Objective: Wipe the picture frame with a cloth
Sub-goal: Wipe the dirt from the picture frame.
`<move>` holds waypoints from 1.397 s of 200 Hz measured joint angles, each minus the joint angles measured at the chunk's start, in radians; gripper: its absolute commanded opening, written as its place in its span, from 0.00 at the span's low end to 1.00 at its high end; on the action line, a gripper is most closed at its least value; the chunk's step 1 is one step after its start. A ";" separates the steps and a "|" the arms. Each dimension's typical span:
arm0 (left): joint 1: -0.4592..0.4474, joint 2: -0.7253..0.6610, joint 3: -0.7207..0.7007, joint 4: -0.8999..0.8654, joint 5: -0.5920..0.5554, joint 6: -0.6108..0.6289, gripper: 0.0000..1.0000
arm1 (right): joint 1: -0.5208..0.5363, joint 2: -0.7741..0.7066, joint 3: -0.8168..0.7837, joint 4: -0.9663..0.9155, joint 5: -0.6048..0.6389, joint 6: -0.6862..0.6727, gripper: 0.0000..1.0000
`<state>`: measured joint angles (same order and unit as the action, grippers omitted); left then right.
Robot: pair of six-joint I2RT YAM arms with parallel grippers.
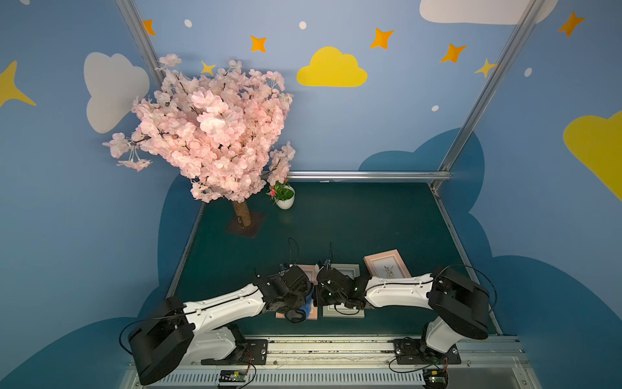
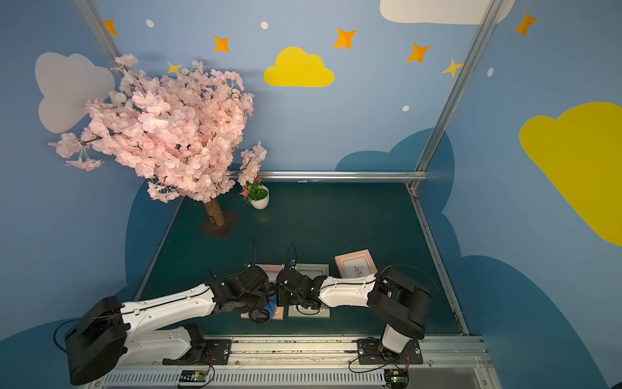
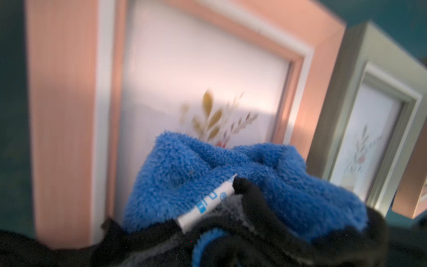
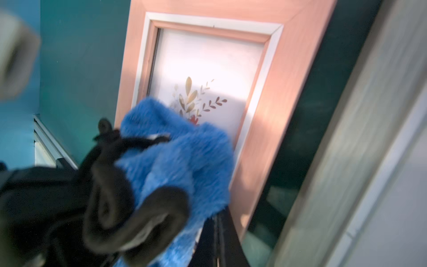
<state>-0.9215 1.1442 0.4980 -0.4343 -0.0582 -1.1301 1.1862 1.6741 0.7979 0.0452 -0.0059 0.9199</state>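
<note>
Two sets of fingers meet over one frame. The left fingers [image 1: 304, 300] are closed on a bunch of the soft blue plush cloth [image 3: 208, 173], and its folds hide their tips. The right fingers [image 4: 223, 242] are pressed together with nothing between them. They stand at the right border of the pink rectangular picture frame [image 3: 62, 115], about halfway along it, but contact cannot be told.

The cloth lies crumpled on the near half of that frame's glass and covers the foot of the printed leaf sprig. Its white tag [image 3: 208, 203] faces up, and its dark reverse spills over the frame's near edge.

The frame lies flat on the dark green counter [image 1: 336, 219], close to the near rail. Just right of it lies a grey-green picture frame [image 1: 343, 269], with only a narrow strip of counter between their edges. A second pink frame [image 1: 387, 264] sits further right and farther back, turned at an angle.

Both wrists crowd above that strip, almost touching. The far half of the counter lies open, except for a pink blossom tree [image 1: 208, 134] and a small white flowerpot [image 1: 285, 202] at the far left.
</note>
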 measured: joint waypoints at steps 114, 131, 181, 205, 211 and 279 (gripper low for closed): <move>-0.020 -0.034 0.002 -0.076 -0.024 -0.047 0.03 | -0.004 0.000 -0.014 0.019 -0.007 0.002 0.00; 0.010 0.015 0.024 -0.060 -0.018 -0.023 0.03 | -0.004 -0.003 -0.021 0.023 -0.007 0.005 0.00; 0.130 0.177 0.119 -0.013 0.008 0.053 0.03 | -0.004 -0.005 -0.022 0.025 -0.008 0.004 0.00; 0.177 0.252 0.167 0.029 0.011 0.099 0.03 | -0.004 -0.007 -0.021 0.023 -0.007 0.004 0.00; 0.188 0.267 0.178 0.039 0.011 0.111 0.03 | -0.004 -0.008 -0.020 0.021 -0.007 0.004 0.00; 0.254 0.301 0.194 0.098 0.045 0.172 0.03 | -0.004 -0.008 -0.004 -0.008 0.000 -0.002 0.00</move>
<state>-0.6670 1.4456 0.6918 -0.3367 -0.0135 -0.9581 1.1820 1.6665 0.7940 0.0368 -0.0059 0.9184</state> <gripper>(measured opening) 0.077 0.048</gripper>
